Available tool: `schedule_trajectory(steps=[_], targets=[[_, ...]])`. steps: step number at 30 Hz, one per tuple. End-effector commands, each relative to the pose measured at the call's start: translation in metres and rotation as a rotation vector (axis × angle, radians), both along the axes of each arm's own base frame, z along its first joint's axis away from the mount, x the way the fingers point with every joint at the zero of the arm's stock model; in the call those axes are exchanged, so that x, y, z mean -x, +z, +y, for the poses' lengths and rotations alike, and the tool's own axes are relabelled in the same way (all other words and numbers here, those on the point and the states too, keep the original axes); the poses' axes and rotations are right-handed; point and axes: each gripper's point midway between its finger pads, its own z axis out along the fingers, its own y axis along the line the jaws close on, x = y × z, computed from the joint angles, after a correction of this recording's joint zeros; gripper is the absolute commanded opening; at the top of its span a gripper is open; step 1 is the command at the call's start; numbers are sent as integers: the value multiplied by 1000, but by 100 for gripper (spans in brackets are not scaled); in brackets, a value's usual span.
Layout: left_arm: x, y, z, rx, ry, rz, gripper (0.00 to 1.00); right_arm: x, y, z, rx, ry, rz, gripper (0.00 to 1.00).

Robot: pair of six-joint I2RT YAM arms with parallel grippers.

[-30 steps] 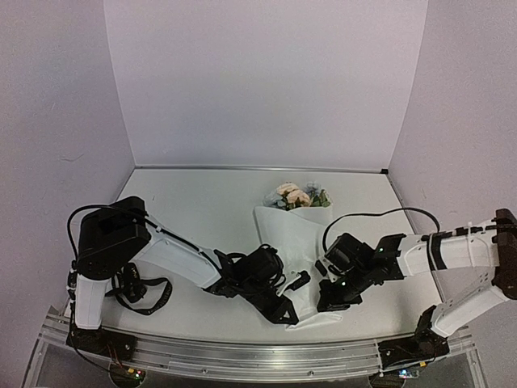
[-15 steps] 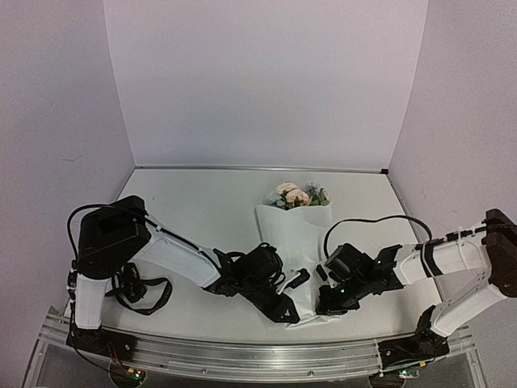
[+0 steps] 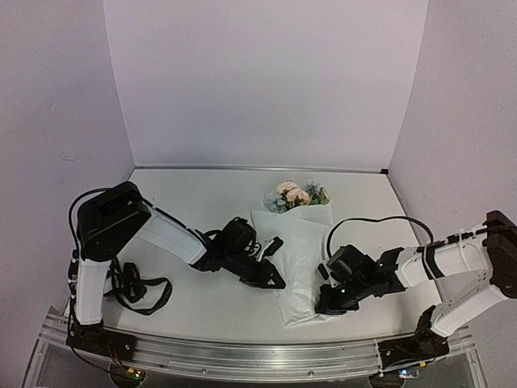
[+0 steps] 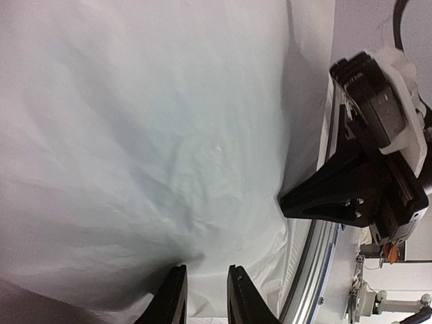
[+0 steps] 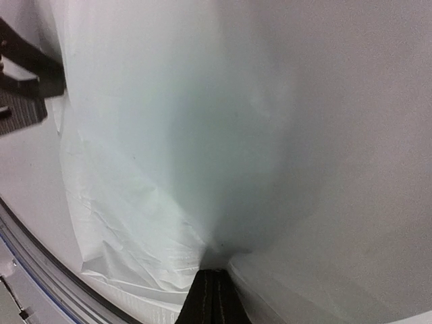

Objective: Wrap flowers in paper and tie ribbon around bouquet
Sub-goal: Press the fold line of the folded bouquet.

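Left gripper (image 4: 204,283) has slid back off the paper (image 4: 135,135), jaws a bit apart. Right gripper (image 5: 210,293) pinches the paper; keep it tight.

Stems of the flowers (image 3: 296,196) out of sight inside the paper (image 3: 300,252)
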Motion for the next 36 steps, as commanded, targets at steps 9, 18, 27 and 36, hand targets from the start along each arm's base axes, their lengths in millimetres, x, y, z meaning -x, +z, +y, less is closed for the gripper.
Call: schedule_trajectory(steps=[9,18,27,36], targets=[[-87,-6,23,30,157,98,24,12,-20,-33,117,-37,36,0],[-181,-7,49,40,272,133,25,13,-20,-36,115,-42,31,0],[-264,8,68,67,324,93,25,10,-13,-31,91,-59,23,0],[-283,74,75,70,333,-70,30,-13,36,-7,-46,-119,21,6]])
